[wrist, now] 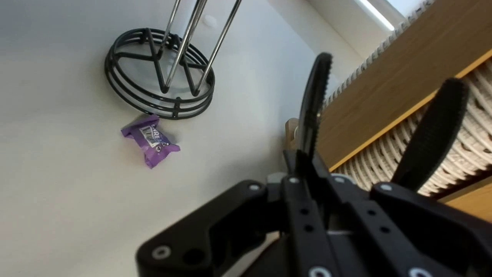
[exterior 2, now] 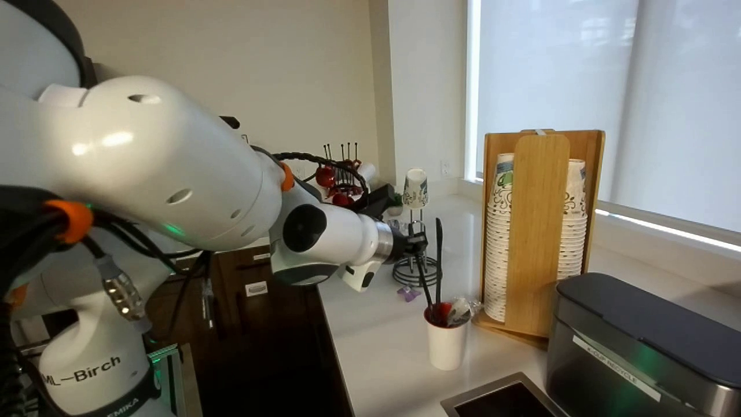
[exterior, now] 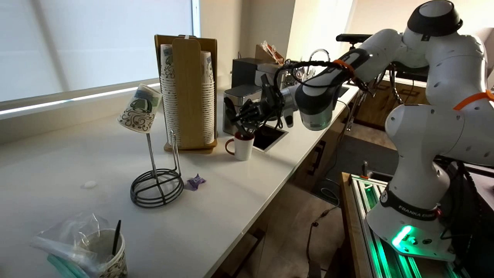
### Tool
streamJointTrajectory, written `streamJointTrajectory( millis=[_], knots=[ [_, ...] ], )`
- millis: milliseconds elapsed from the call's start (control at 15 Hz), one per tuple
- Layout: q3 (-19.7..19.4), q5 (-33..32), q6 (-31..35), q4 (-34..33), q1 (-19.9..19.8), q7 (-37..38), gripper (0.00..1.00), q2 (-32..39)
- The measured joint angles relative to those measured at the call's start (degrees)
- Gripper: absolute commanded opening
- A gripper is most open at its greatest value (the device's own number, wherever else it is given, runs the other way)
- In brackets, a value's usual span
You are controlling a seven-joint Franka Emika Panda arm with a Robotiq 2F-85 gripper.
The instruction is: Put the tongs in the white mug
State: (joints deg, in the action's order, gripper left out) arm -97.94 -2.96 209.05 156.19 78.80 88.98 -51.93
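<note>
Tongs [exterior 2: 439, 255] stood in white mug [exterior 2: 446, 350], both prongs jutting above rim; gripper [wrist: 305, 163] was clenched on one prong.

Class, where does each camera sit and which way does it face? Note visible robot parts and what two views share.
Wrist view: mounted behind the gripper, looking past the tongs toward the wire stand; robot parts: gripper only.
In an exterior view: near the plastic bag, facing along the counter; robot parts: base, arm, gripper.
In an exterior view: near the bin, facing roughly the opposite way; robot parts: base, arm, gripper.
Both exterior views share the white mug and cup rack.
</note>
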Motion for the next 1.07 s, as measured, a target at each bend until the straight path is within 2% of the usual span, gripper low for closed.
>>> streamJointTrajectory(
  millis=[400,867,933,1000,1067],
  knots=[
    [-0.1,8.5,0.0,-1.7,0.0,-7.9,0.02,-5.2],
    [-0.1,16.1,0.0,-2.7,0.3,-11.3,0.02,-6.7],
    [-0.1,16.6,0.0,-2.7,0.4,-11.6,0.33,-6.7],
    [0.0,17.0,0.0,-2.8,0.5,-11.8,0.33,-6.7],
    [0.0,17.3,0.1,-2.9,0.5,-11.9,0.40,-6.7]
  ],
)
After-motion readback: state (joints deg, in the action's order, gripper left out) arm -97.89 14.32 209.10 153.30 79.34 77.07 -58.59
